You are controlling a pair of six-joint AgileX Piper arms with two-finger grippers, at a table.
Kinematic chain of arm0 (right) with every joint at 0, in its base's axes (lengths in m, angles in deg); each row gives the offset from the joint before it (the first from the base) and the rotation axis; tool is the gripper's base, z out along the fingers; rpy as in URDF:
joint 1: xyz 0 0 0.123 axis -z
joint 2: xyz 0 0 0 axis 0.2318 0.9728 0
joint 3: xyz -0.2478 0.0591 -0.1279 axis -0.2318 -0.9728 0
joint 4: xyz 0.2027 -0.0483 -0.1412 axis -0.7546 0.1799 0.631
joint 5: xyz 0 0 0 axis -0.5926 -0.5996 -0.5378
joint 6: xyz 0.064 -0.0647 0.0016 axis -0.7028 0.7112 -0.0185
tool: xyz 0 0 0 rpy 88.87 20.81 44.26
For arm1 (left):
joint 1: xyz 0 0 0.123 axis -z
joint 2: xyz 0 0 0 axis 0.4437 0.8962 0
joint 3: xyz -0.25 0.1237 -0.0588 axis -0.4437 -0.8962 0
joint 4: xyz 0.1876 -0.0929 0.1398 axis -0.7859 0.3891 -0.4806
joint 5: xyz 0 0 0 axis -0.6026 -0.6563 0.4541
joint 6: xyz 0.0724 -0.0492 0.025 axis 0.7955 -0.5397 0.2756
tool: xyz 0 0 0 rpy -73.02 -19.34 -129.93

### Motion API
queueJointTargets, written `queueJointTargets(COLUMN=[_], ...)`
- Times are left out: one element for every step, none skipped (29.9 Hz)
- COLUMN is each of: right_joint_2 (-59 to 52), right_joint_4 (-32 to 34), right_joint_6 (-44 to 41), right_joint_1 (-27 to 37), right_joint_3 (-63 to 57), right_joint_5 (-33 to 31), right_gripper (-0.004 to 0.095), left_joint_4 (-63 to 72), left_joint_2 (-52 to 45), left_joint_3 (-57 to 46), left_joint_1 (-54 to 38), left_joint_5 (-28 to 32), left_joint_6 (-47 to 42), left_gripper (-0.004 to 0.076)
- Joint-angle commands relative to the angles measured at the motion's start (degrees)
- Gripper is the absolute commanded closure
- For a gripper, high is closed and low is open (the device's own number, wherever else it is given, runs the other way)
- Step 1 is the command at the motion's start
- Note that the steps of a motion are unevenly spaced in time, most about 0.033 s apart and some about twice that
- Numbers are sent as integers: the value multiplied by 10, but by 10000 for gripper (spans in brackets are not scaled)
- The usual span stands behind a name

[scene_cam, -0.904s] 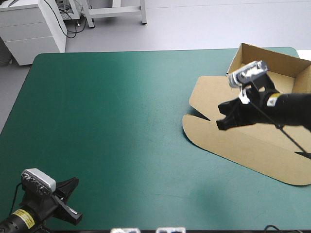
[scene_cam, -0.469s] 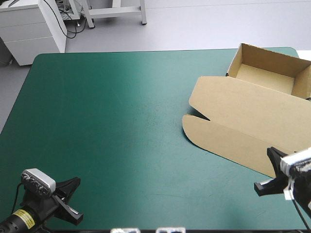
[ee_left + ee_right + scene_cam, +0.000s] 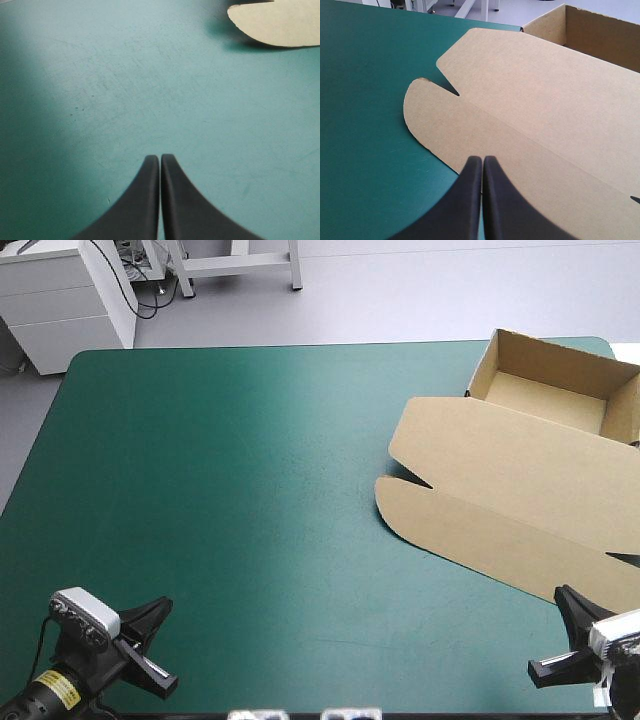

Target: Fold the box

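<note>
Tabletop: a wide tabletop with a teal-green cover (image 3: 230,490) is filling nearly the whole scene.
Box: a brown box of cut cardboard (image 3: 520,480) is sitting on the right side of the tabletop, toward the far right corner.
Tray: the walls are standing raised and are forming an open tray (image 3: 553,390) close to the far edge.
Lid: the broad lid sheet (image 3: 500,455) is sloping down above the cover and is reaching from the tray toward the near edge.
Flap: the front flap (image 3: 410,508), with a rounded corner, is pointing toward the middle of the tabletop.
Left gripper: the left gripper (image 3: 160,157), with two black curved fingers, is sitting at the near left corner, well apart from the box. Far ahead of it only a rounded piece of the board is showing.
Left jaws: they are pressing together, with nothing between them.
Right gripper: the right gripper (image 3: 483,159) is sitting at the near right corner, near the lid's near edge, and is facing the box.
Right jaws: they are meeting in one point and holding nothing.
</note>
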Motion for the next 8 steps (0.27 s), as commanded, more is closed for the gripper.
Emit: queueJointTargets(right_joint_2=[2,0,-1,-1,-1,-1,-1,-1], right_joint_4=[-3,-3,-4,-5,-5,-7,-7,-7], right_joint_6=[0,-1,-4,-5,-5,-5,-5,-5], right_joint_1=[-1,-1,-1,-1,-1,-1,-1,-1], right_joint_3=[-1,-6,-11,-16,-22,-26,-32,-35], right_joint_5=[36,31,29,23,20,17,17,17], right_gripper=[912,912,912,912,912,912,912,912], left_joint_4=[6,6,6,6,6,6,6,6], left_joint_2=[-9,-14,-18,-22,-26,-28,-28,-28], left_joint_3=[2,2,2,2,2,2,2,2], left_joint_1=[4,4,4,4,4,4,4,4], left_joint_5=[56,60,60,60,59,57,57,57], left_joint_6=[0,0,0,0,0,0,0,0], left_gripper=[731,731,731,731,731,731,731,731])
